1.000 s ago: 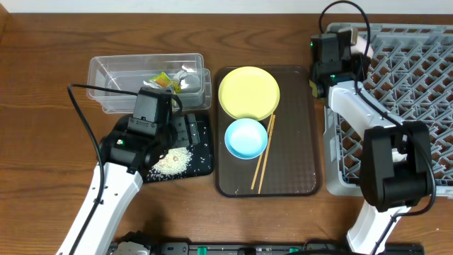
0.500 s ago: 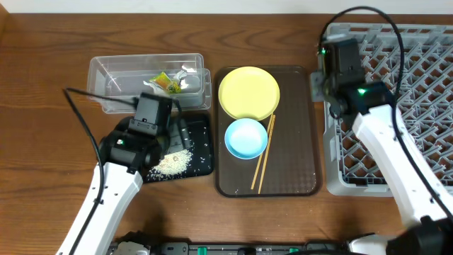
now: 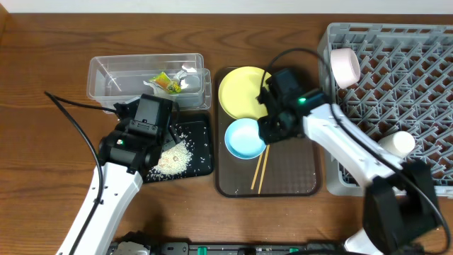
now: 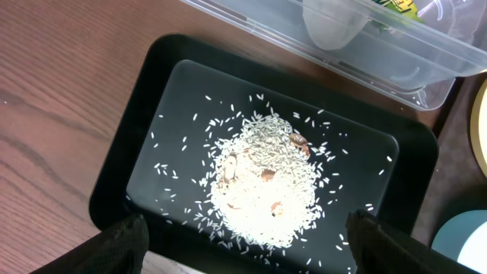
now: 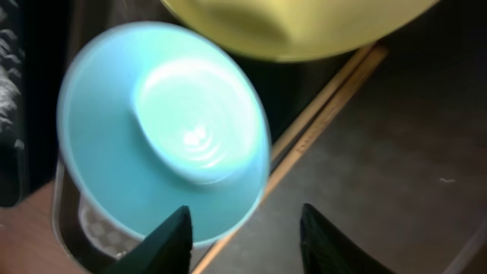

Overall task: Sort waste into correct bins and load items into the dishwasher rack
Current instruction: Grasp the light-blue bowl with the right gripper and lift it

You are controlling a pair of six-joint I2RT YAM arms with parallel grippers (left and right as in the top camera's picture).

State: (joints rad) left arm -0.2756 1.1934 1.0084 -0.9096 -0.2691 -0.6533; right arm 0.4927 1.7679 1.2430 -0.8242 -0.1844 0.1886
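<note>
Overhead, the right arm (image 3: 340,142) reaches left; right hand (image 3: 269,133) apart above the blue bowl (image 3: 242,139). Left hand (image 4: 247,247) hangs apart above rice (image 4: 266,179).

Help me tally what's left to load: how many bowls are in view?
2. The light blue bowl sits on the brown tray beside the chopsticks; the pale pink bowl is in the grey rack, near its far-left corner. The right arm might hide another.

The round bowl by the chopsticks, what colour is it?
Light blue. The bowl shows best from the right wrist.
</note>
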